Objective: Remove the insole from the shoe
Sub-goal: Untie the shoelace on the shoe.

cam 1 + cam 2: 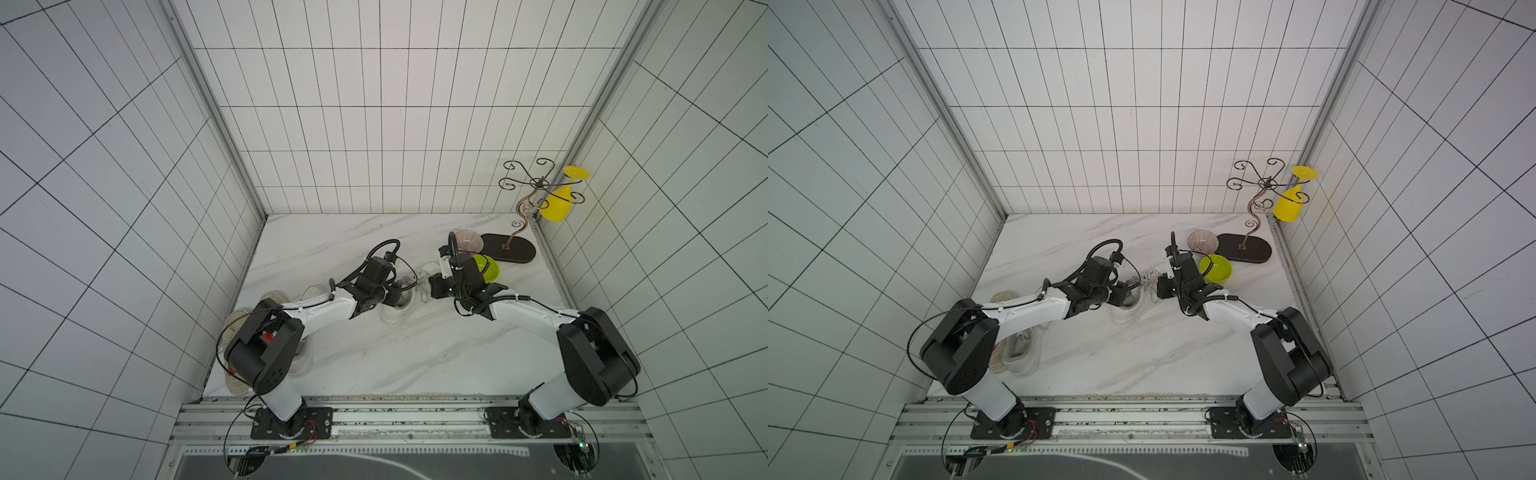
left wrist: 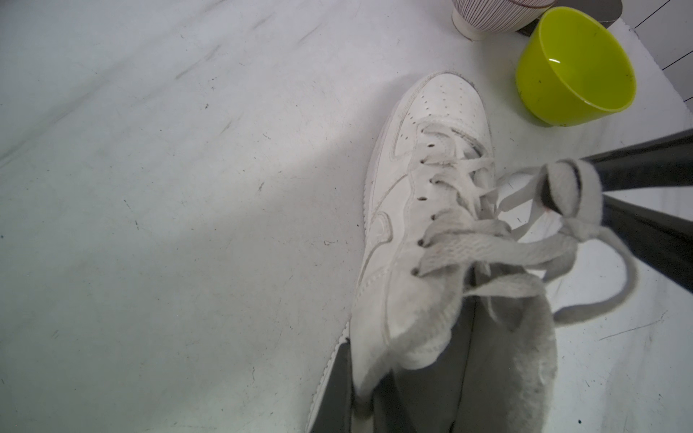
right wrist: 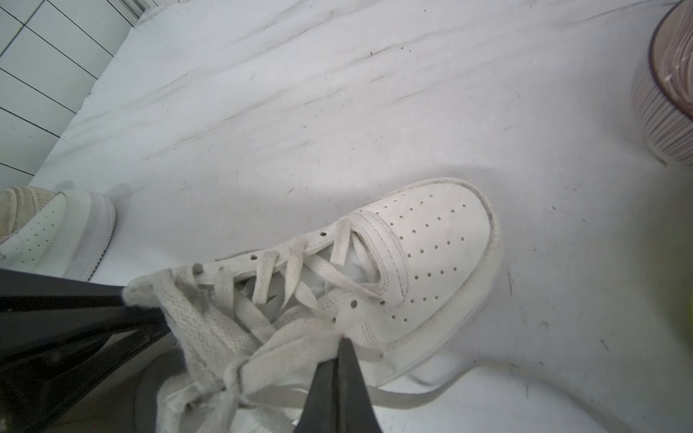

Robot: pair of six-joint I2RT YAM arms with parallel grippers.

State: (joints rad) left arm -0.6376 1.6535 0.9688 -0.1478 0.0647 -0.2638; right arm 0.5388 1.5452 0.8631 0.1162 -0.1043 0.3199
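A white laced sneaker, the shoe (image 1: 400, 309) (image 1: 1128, 311), lies mid-table between the two arms, its toe (image 2: 442, 101) (image 3: 438, 240) pointing toward the back right. My left gripper (image 1: 395, 291) (image 2: 368, 356) is shut on the fuzzy edge of the shoe's opening, one finger outside the side wall and one inside. My right gripper (image 1: 430, 291) (image 3: 343, 343) is shut on the laces, off to the side of the shoe. Loose laces (image 2: 487, 247) hang across the gap. The insole is hidden; only the dark grey inside of the shoe (image 2: 465, 360) shows.
A lime-green bowl (image 1: 487, 268) and a striped bowl (image 1: 469, 241) stand just behind the right gripper. A dark oval base carries a wire stand (image 1: 513, 251) holding a yellow glass (image 1: 557, 205) at the back right. More white shoes (image 1: 1021, 349) lie under the left arm.
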